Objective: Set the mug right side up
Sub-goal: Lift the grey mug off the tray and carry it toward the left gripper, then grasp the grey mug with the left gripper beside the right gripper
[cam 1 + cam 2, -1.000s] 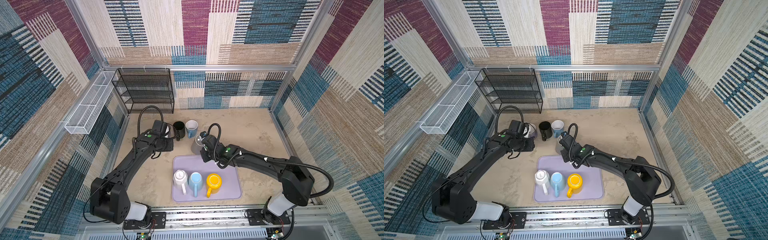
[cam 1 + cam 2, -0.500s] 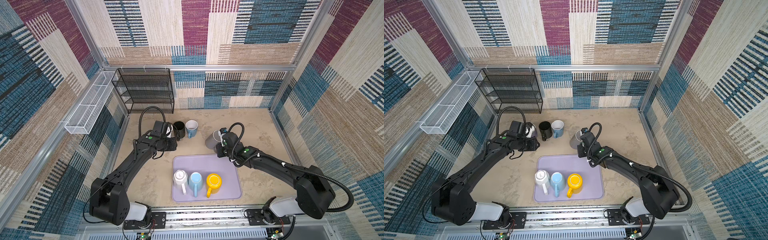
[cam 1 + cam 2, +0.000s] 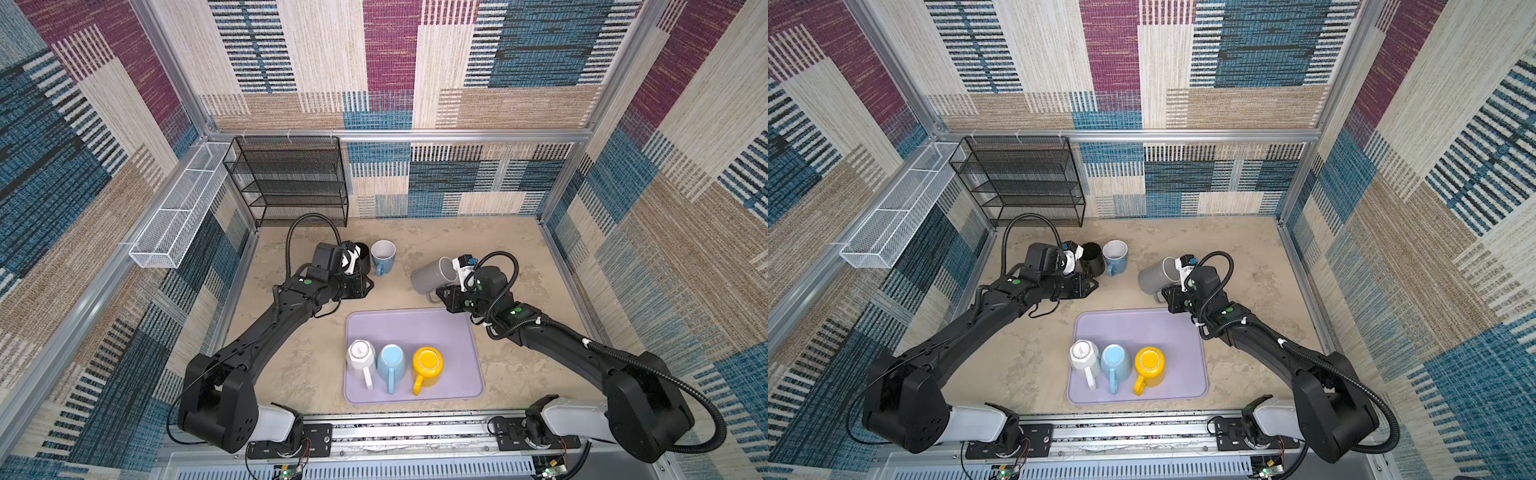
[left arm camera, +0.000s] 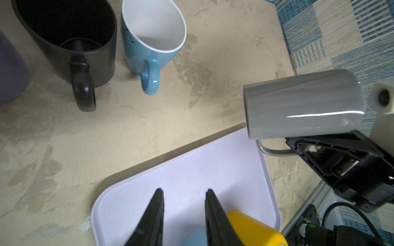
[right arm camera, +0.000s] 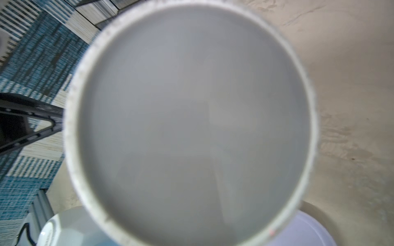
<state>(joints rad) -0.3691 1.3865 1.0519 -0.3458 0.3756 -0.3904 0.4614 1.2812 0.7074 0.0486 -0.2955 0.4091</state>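
The grey mug [image 3: 432, 276] [image 3: 1156, 277] hangs on its side above the table, just behind the lilac tray's [image 3: 415, 328] back right corner. Its mouth faces right, toward the wrist. My right gripper [image 3: 445, 297] [image 3: 1169, 299] is shut on its handle; the left wrist view shows the mug [image 4: 302, 104] with that gripper [image 4: 302, 148] clamped on the handle. In the right wrist view the mug's inside [image 5: 191, 127] fills the frame and hides the fingers. My left gripper [image 3: 368, 286] [image 4: 183, 190] is open and empty over the tray's back left.
A white mug [image 3: 359, 353], a light blue mug [image 3: 391, 359] and a yellow mug [image 3: 428, 362] stand upside down on the tray's front. A black mug [image 3: 361, 257] and a blue mug [image 3: 383, 255] stand upright behind the left gripper. A black wire rack [image 3: 291, 178] stands at the back left.
My right arm has carried the grey mug to the right, away from the blue mug, and tipped it onto its side. The left gripper has shifted slightly right.
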